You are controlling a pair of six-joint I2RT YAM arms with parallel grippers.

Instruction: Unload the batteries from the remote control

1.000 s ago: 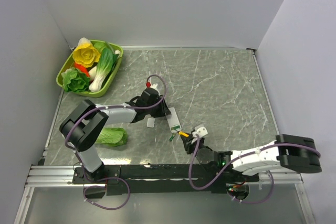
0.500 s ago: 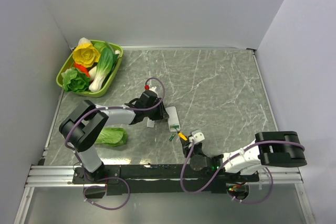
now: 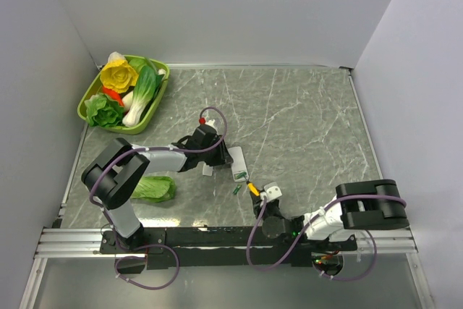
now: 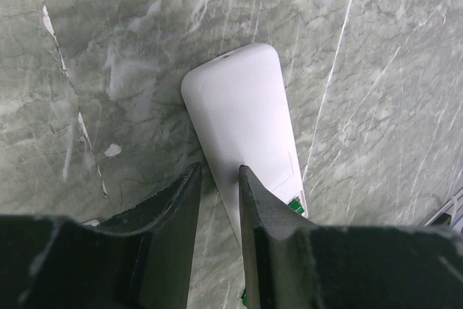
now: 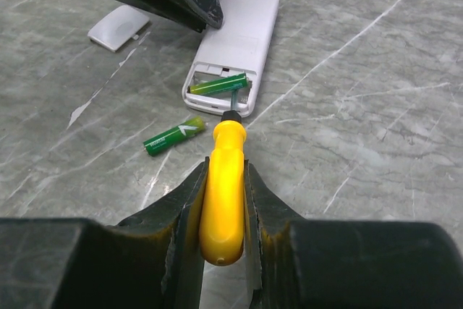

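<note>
Your right arm is folding its elbow in toward the bases, and your right gripper [image 3: 265, 195] is sitting a little closer to the near edge than a second ago, while your left arm is hardly shifting. That gripper is clamping the yellow handle of the screwdriver [image 5: 221, 179] between both fingers, and the shaft is pointing at the near end of the remote [image 5: 239, 37]. The remote is lying back-up on the table [image 3: 311, 121] with its compartment open toward you. One battery [image 5: 217, 84] is still sitting slantwise in that compartment, with the screwdriver's tip reaching in at its right end. The other battery [image 5: 173, 136] is lying loose on the table, just left of the handle and near the remote's open end. Your left gripper [image 4: 217, 175] is resting at the remote's left long edge with its jaws narrowly parted and gripping nothing, one finger over the white back and the other over the table. The cover [image 5: 116, 28] is lying on the table beside that gripper, apart from the remote.
</note>
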